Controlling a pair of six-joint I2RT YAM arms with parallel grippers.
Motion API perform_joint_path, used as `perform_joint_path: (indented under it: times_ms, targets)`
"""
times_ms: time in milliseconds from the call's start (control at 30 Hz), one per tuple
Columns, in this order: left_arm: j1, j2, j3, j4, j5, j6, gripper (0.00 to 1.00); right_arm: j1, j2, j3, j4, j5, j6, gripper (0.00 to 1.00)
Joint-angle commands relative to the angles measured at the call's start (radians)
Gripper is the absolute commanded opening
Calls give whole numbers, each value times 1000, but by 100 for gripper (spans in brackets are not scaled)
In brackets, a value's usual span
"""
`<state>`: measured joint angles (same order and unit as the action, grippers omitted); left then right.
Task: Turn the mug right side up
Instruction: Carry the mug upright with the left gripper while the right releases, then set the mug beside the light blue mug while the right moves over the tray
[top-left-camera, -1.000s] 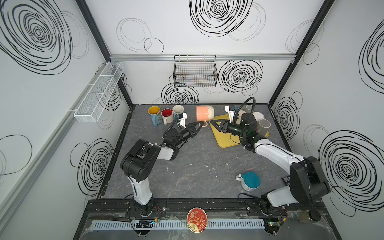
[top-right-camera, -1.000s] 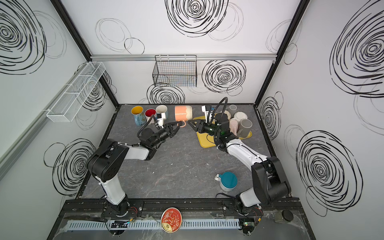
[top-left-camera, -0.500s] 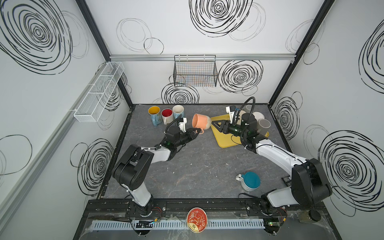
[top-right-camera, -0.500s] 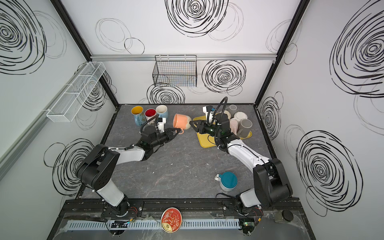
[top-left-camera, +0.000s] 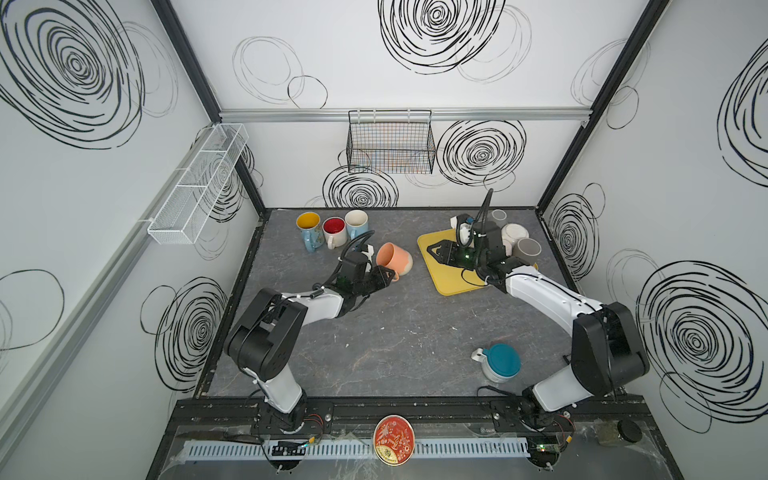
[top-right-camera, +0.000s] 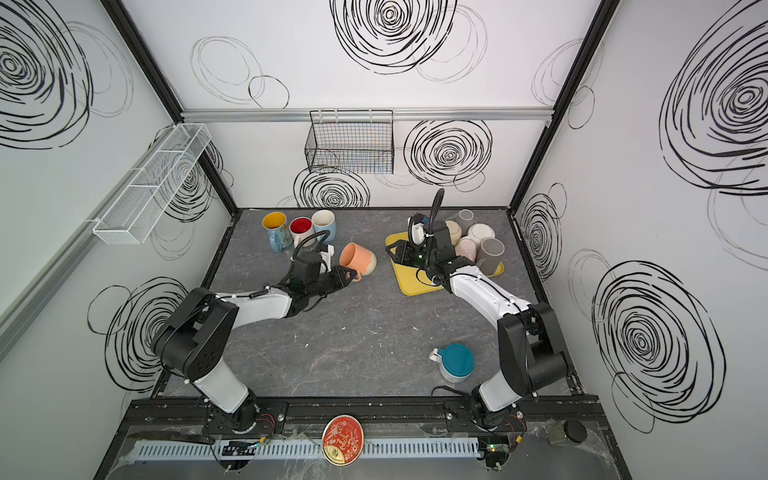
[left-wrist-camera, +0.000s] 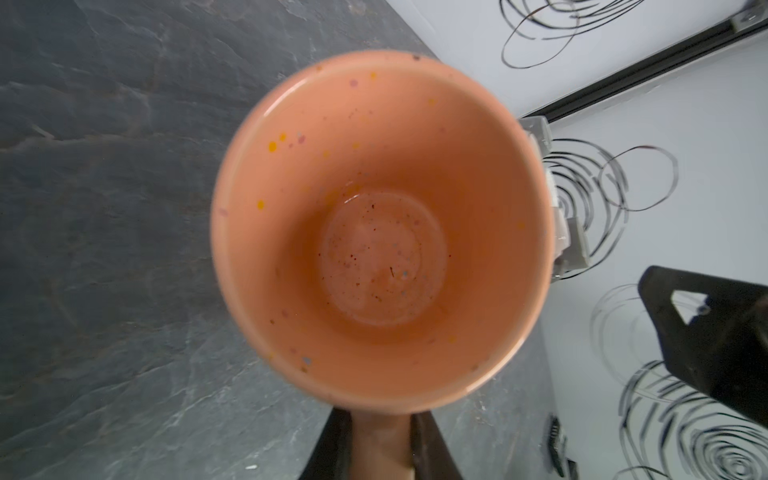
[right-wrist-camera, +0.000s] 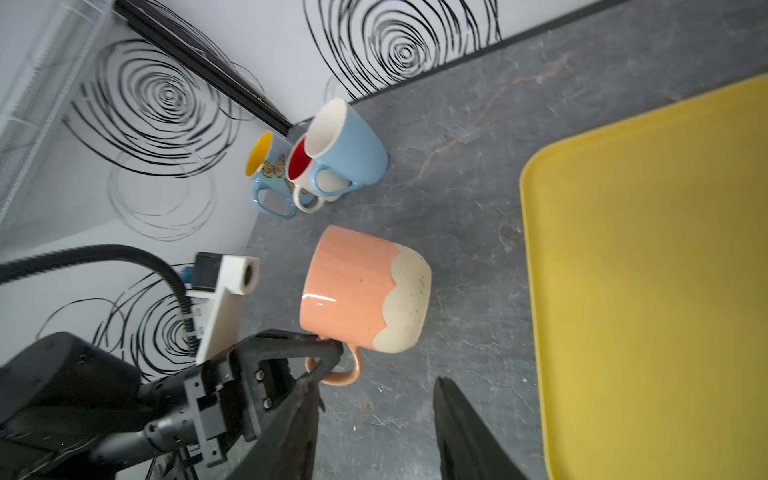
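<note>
A: Gripping what?
B: Left gripper clamps the handle of the peach mug, tipped sideways just left of the yellow tray
A: Right gripper?
B: Half-spread, holding nothing, above that tray's left edge

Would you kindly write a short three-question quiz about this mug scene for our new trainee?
1. Which part of the peach mug does the left gripper grip? A) rim B) handle C) base
2. True or false: the right gripper holds a mug.
3. Fill in: the cluster of mugs at the back on the left arm's side holds ___ upright mugs.
Key: 1 B. 2 False; it is open and empty. 3 Three.
</note>
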<state>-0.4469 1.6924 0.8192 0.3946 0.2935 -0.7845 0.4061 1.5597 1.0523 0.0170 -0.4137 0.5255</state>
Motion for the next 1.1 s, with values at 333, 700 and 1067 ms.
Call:
perform_joint_path:
  times_ms: [333,700,1067]
  targets:
    - [-35,70,375,-251,-348,335,0,-3,30,61,-170,93,-61,50]
    - [-36,302,685,-410,-528,458,0,-15,36,58,-174,96,-73,50]
    - [-15,475,921,-524,-621,551,0,-26,68,81,-194,93,-78,50]
